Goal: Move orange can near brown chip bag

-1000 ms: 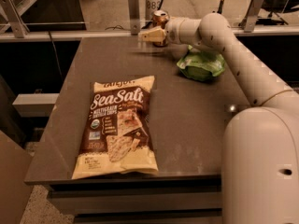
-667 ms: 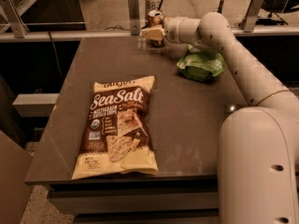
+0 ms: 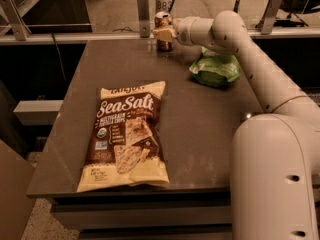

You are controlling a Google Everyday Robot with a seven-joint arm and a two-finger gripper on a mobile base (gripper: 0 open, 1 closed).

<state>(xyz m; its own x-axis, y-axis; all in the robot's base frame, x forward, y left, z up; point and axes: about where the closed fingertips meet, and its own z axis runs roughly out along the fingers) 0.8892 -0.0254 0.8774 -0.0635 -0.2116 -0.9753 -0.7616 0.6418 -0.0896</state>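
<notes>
gripper: the gripper (image 3: 162,33) is at the far edge of the table, level with the mid-body of the orange can and overlapping it in this view
grip state: cannot tell whether it is clamped on the can or released; its cream-coloured tip crosses the front of the can and hides the contact
orange can: the orange can (image 3: 165,43) stands upright on the tabletop at the far edge, roughly mid-width; silver top shows above the gripper, dark lower body shows below it
arm: the white arm (image 3: 235,34) reaches in from the right, wrist pointing left toward the can, elbow bent over the right side of the table
green bag: a green bag (image 3: 216,69) lies crumpled on the table just right of the can, partly under the forearm; whether the arm touches it, cannot tell
brown chip bag: the brown chip bag (image 3: 125,134) lies flat, face up, on the near-left part of the table; "Sea Salt" lettering reads upright, cream ends at top and bottom, bottom end close to the near edge
can vs chip bag: well apart, with bare tabletop between them; can sits beyond the bag's top end and slightly to its right
table: dark table (image 3: 200,129), matte top
robot body: large white link (image 3: 275,179) fills the near-right corner, in front of the table edge
background: a metal rail (image 3: 75,36) with upright posts runs behind the far edge of the table
</notes>
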